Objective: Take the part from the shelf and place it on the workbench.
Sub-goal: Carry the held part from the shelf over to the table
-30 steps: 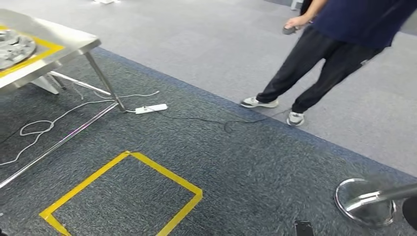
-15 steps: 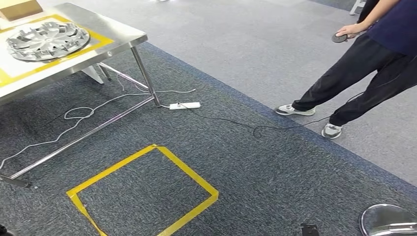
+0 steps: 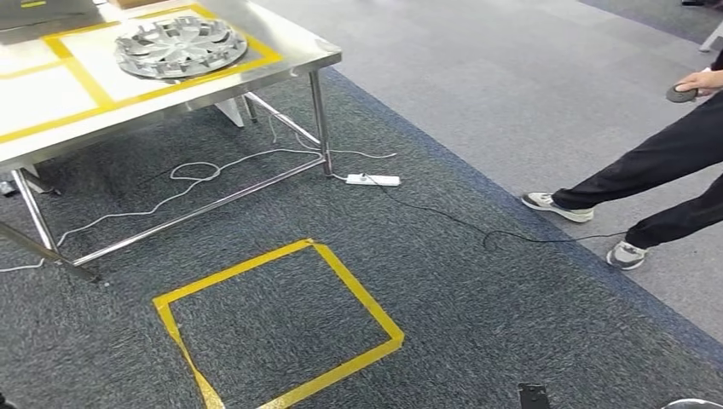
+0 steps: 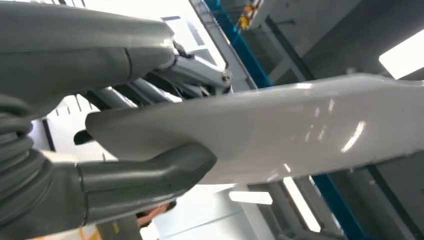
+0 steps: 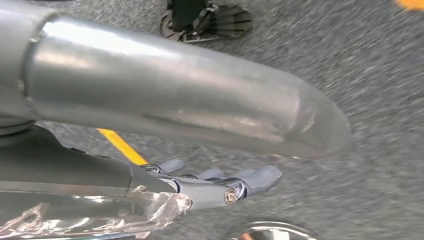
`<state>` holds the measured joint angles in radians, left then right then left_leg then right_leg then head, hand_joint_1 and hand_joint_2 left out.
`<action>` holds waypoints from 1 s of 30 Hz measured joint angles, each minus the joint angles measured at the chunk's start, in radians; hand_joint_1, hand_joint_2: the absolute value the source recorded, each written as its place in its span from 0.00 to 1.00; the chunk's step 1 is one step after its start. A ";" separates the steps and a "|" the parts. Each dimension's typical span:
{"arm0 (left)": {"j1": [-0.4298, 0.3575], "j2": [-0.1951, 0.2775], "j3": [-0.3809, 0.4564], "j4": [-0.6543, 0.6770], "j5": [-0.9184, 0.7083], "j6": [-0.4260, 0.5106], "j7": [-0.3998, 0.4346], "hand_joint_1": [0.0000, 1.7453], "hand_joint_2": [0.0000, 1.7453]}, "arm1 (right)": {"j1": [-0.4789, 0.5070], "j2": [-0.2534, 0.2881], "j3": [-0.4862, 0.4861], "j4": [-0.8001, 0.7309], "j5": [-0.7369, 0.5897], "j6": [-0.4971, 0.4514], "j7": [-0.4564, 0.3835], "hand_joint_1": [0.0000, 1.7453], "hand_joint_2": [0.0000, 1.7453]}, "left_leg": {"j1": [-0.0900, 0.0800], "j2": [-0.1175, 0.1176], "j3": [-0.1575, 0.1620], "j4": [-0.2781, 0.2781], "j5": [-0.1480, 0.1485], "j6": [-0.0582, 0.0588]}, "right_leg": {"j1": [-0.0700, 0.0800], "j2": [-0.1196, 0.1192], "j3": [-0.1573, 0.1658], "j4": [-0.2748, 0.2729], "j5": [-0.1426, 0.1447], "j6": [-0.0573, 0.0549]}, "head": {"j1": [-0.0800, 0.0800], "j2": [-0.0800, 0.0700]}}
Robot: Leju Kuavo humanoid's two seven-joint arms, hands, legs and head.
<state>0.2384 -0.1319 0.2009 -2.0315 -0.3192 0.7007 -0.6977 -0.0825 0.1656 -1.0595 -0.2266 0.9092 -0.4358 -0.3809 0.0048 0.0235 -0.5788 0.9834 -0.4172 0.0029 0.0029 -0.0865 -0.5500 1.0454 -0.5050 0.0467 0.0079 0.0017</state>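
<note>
The left hand point(image 4: 125, 150) pinches a smooth, pale grey, glossy part point(image 4: 280, 132) between its thick thumb and the darker fingers point(image 4: 190, 75) above it; this is judged to be the part taken from the shelf, carried with most of its body reaching out beyond the grip. The right hand point(image 5: 220, 182) hangs over the carpet with its fingers extended side by side and nothing in them.

Risks, as judged: the part's slick surface and long overhang could let it twist or slide out of the pinch while the robot walks. A white cable point(image 3: 196, 170) and a power strip point(image 3: 373, 180) lie on the carpet by the legs of the steel table point(image 3: 298, 64), and a black cord point(image 3: 477, 230) runs from the strip towards a person point(image 3: 656, 183) standing near; any of these could snag a foot.

The table, taken to be the workbench, carries yellow tape outlines and a silver wheel cover point(image 3: 181, 44). A yellow tape square point(image 3: 277, 328) marks the dark carpet before it; lighter grey carpet lies beyond.
</note>
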 joint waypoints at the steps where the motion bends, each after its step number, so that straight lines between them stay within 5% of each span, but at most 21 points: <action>1: -0.002 -0.001 0.001 0.000 -0.001 0.000 0.000 1.00 1.00 | -0.002 0.000 0.000 0.000 0.000 0.000 0.001 0.00 0.00 | 0.003 -0.010 0.000 -0.001 0.002 0.004 | -0.002 0.031 -0.023 0.051 -0.029 0.005 | 0.003 0.000; 3: -0.004 -0.001 0.004 -0.001 0.008 0.000 0.000 1.00 1.00 | -0.002 0.000 0.000 0.000 -0.002 0.003 0.000 0.00 0.00 | 0.004 -0.032 -0.002 -0.001 0.004 0.009 | -0.004 0.075 -0.087 0.192 -0.094 0.009 | 0.008 0.000; 5: -0.004 -0.001 0.008 -0.001 0.016 0.000 0.000 1.00 1.00 | 0.001 0.000 0.000 0.000 -0.004 0.006 -0.001 0.00 0.00 | 0.004 -0.059 -0.003 0.000 0.005 0.009 | -0.005 0.083 -0.123 0.260 -0.104 0.009 | 0.009 0.000; 7: -0.004 -0.001 0.010 -0.001 0.019 0.000 0.000 1.00 1.00 | 0.000 0.000 -0.001 0.000 -0.004 0.007 -0.002 0.00 0.00 | 0.005 -0.088 -0.002 0.000 0.006 0.007 | -0.006 0.092 -0.087 0.176 -0.041 0.006 | 0.009 0.000; 9: -0.005 -0.001 0.011 -0.001 0.020 0.000 0.000 1.00 1.00 | -0.004 0.000 -0.001 0.000 -0.004 0.008 -0.002 0.00 0.00 | 0.006 -0.113 -0.004 0.003 0.008 -0.002 | -0.014 0.144 -0.025 0.037 0.016 0.005 | 0.009 0.000; 11: -0.007 -0.001 0.012 -0.002 0.022 0.000 0.000 1.00 1.00 | -0.005 0.000 -0.001 0.001 -0.003 0.009 -0.003 0.00 0.00 | 0.007 -0.137 -0.014 0.006 0.013 -0.016 | -0.020 0.185 0.004 -0.024 0.027 0.003 | 0.008 0.000; 13: -0.007 -0.002 0.013 -0.003 0.029 0.000 0.000 1.00 1.00 | -0.003 0.001 0.000 0.001 0.008 0.005 0.000 0.00 0.00 | 0.011 -0.161 -0.023 0.007 0.021 -0.029 | -0.019 0.169 0.006 -0.024 0.029 -0.006 | 0.007 0.000; 14: -0.006 -0.002 0.014 -0.003 0.033 0.000 0.000 1.00 1.00 | -0.003 0.001 0.000 0.001 0.017 0.001 0.003 0.00 0.00 | 0.010 -0.150 -0.030 0.018 0.018 -0.035 | -0.019 0.156 0.006 -0.025 0.031 -0.012 | 0.006 0.000; 17: -0.012 -0.001 0.013 -0.003 0.037 0.001 0.000 1.00 1.00 | -0.005 0.001 0.002 0.000 0.033 -0.009 0.011 0.00 0.00 | 0.003 -0.065 -0.092 0.146 -0.053 -0.045 | -0.017 0.114 0.006 -0.029 0.035 -0.029 | -0.007 0.000; 19: -0.017 -0.001 0.011 -0.002 0.033 0.000 0.000 1.00 1.00 | -0.001 0.001 0.002 0.000 0.033 -0.011 0.016 0.00 0.00 | 0.004 -0.042 -0.145 0.256 -0.106 -0.047 | -0.012 0.083 0.005 -0.029 0.034 -0.034 | -0.011 0.000; 20: -0.018 -0.001 0.010 -0.001 0.030 0.000 0.000 1.00 1.00 | 0.000 0.000 0.002 0.000 0.033 -0.012 0.019 0.00 0.00 | 0.004 -0.039 -0.154 0.279 -0.110 -0.045 | -0.010 0.067 0.004 -0.029 0.033 -0.035 | -0.011 0.000; 22: -0.022 0.001 0.008 -0.001 0.027 0.000 0.000 1.00 1.00 | -0.002 0.000 0.002 0.001 0.033 -0.013 0.024 0.00 0.00 | 0.002 -0.030 -0.118 0.224 -0.069 -0.038 | -0.007 0.039 0.005 -0.029 0.032 -0.036 | -0.011 0.000; 24: -0.027 0.004 0.006 -0.001 0.027 0.000 0.000 1.00 1.00 | -0.003 0.001 0.002 0.001 0.033 -0.016 0.029 0.00 0.00 | -0.007 0.013 -0.043 0.095 -0.018 -0.027 | -0.001 0.016 0.008 -0.027 0.029 -0.033 | -0.012 0.000; 26: -0.031 0.005 0.003 -0.001 0.027 0.000 0.000 1.00 1.00 | -0.002 0.002 0.002 0.001 0.035 -0.022 0.031 0.00 0.00 | -0.016 0.046 -0.004 0.020 -0.006 -0.015 | 0.005 -0.004 0.010 -0.026 0.024 -0.026 | -0.012 0.000; 28: -0.031 0.007 0.001 -0.001 0.027 0.000 0.000 1.00 1.00 | -0.001 0.003 0.002 0.001 0.038 -0.029 0.033 0.00 0.00 | -0.018 0.031 -0.005 0.010 -0.008 -0.004 | 0.008 -0.026 0.014 -0.028 0.020 -0.018 | -0.011 0.000; 30: -0.030 0.009 0.000 -0.001 0.028 0.000 0.000 1.00 1.00 | -0.003 0.004 0.002 0.001 0.041 -0.035 0.034 0.00 0.00 | -0.013 0.009 -0.005 0.006 -0.004 0.005 | 0.005 -0.004 0.009 -0.009 0.003 -0.006 | -0.009 0.000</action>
<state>0.2088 -0.1226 0.2012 -2.0321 -0.2915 0.7005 -0.6977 -0.0854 0.1694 -1.0574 -0.2258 0.9506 -0.4704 -0.3468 -0.0086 0.0329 -0.5836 0.9890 -0.4208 0.0081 0.0084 -0.0906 -0.5409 1.0367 -0.5024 0.0411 -0.0013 0.0016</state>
